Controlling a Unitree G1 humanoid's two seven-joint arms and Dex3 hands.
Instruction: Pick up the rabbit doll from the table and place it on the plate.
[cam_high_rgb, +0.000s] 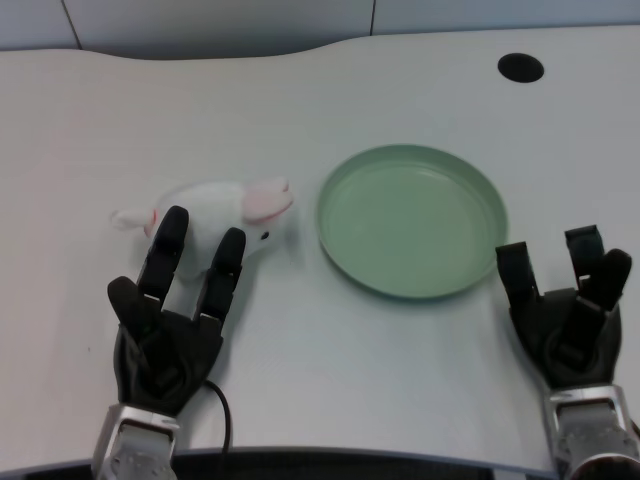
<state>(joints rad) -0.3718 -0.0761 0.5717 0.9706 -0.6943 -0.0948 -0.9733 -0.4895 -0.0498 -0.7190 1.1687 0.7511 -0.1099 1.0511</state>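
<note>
Left hand (172, 305) spread, fingertips (176, 225) over near side of rabbit doll (215, 215), prob. lined up to close on it, nothing gripped yet, w/ doll lying on white table (330, 370) just left of green plate (412, 220), apart from rim.

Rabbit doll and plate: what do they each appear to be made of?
The rabbit doll looks like soft white plush with pink ears; its outline is fuzzy. The plate looks like smooth, pale green plastic or melamine, matte with a faint sheen on its raised rim; ceramic can't be ruled out.
</note>
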